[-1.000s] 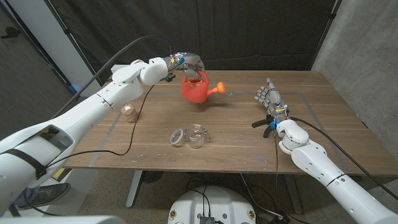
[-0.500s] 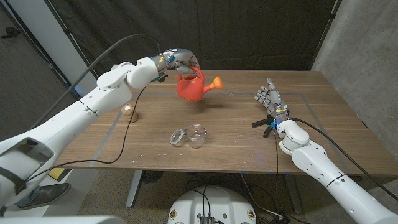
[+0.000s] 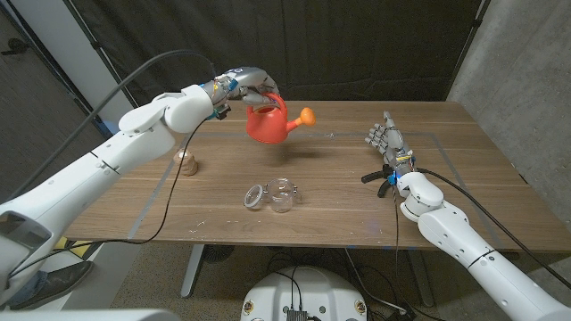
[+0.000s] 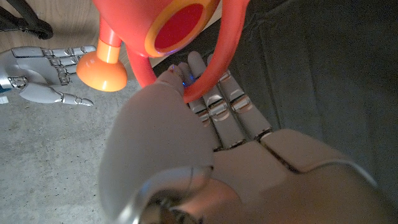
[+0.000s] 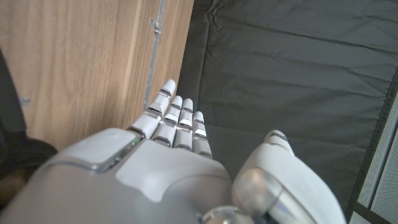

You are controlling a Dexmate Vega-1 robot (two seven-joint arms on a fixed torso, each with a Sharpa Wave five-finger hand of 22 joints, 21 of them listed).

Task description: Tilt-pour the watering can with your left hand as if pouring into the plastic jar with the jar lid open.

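Left hand (image 3: 245, 85) grips the red watering can (image 3: 268, 123) by its arched handle, fingers hooked under it and thumb over, as the left wrist view shows (image 4: 186, 155). Can hangs clear of the wooden table (image 3: 464, 152), over the far middle of it, shadow on the boards beneath. Orange spout rose (image 3: 307, 116) points toward the robot's right and sits about level with the can's top, so no pouring tilt yet.

Progress, by my reckoning: pick-up and lift are done. Left to do: carry the can nearer, over the jar, then tip the spout down above its mouth. Can is well apart from the jar and farther back on the table, so a fair traverse is needed first.

Right hand (image 3: 385, 140) waits near the table's right side, fingers straight and side by side, holding nothing. How it meets the wood, cannot tell.

Containers, largest down:
- Watering can: fill opening ringed in orange, seen in the left wrist view (image 4: 177, 18). Whether it holds water, cannot tell.
- Plastic jar (image 3: 282, 195): clear, upright, near front middle of the table. Looks empty. Mouth open.
- Jar lid (image 3: 256, 195): tipped back just beside the jar on its left; whether hinged to it, cannot tell.

Small tan object (image 3: 185, 162) stands on the table's left part, apart from all this.
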